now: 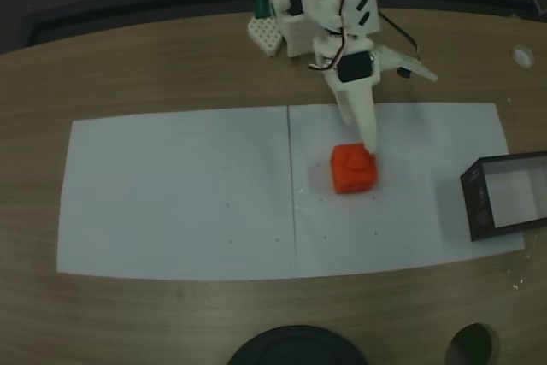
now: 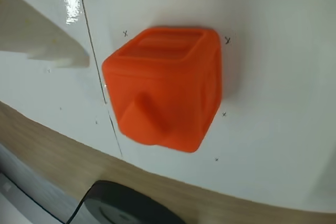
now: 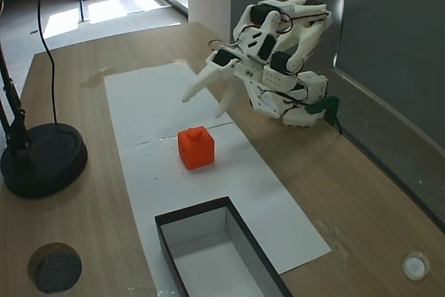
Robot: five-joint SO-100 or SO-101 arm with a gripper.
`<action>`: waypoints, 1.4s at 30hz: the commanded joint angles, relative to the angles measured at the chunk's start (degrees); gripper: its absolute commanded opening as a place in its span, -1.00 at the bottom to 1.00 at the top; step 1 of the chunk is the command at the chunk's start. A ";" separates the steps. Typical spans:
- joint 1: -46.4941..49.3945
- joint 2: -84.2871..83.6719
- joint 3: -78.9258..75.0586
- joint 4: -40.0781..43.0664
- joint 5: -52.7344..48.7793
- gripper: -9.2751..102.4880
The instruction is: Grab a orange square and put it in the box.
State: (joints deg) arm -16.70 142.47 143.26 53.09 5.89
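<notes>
The orange square (image 1: 354, 168) sits on white paper near the table's middle, stud up; a fixed view (image 3: 195, 147) shows it upright and free. It looms large in the wrist view (image 2: 163, 87), lying on the paper with nothing touching it. My white gripper (image 1: 403, 115) hovers just behind it, open, with one long fingertip (image 1: 371, 148) reaching down to the block's far edge and the other behind it to the left. From the side, the gripper (image 3: 201, 106) hangs above and behind the block. The box (image 1: 476, 204) stands at the paper's right end, its black rim (image 3: 191, 213) around a pale floor.
Two white paper sheets (image 1: 179, 194) cover the wooden table. A black round lamp base (image 3: 42, 158) and a round hole in the wood lie beyond the paper's long edge. A small white cap (image 3: 415, 266) lies near the table's corner. The arm's base (image 3: 299, 106) stands behind the paper.
</notes>
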 commanded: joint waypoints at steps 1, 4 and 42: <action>-1.05 -10.28 -8.53 0.00 0.35 -0.22; -1.14 -18.28 -12.57 0.00 2.46 -0.22; -5.45 -43.86 -68.03 6.68 -5.45 -0.68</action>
State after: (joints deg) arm -21.09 96.15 82.71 59.85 0.53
